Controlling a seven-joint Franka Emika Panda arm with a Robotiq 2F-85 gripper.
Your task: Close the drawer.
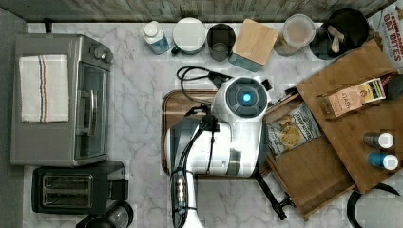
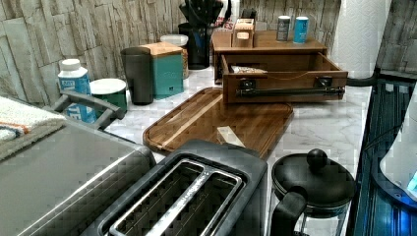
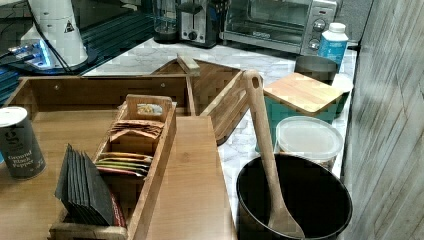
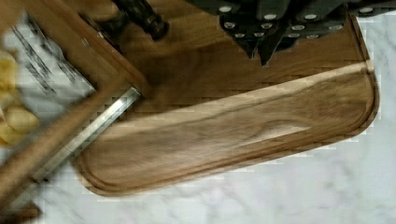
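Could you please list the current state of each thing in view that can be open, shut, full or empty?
drawer: pulled open, a snack bag lying inside.
toaster oven: door shut, a folded towel on top.
toaster: slots empty.
black pot: uncovered, holding a wooden spoon.
clear container: lid on.
teal canister: bamboo lid on.

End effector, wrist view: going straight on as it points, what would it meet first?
Probably the dark wooden serving tray: the end effector points down at its bare surface, beside the open drawer's corner, not at it. How high above the tray it is cannot be told.
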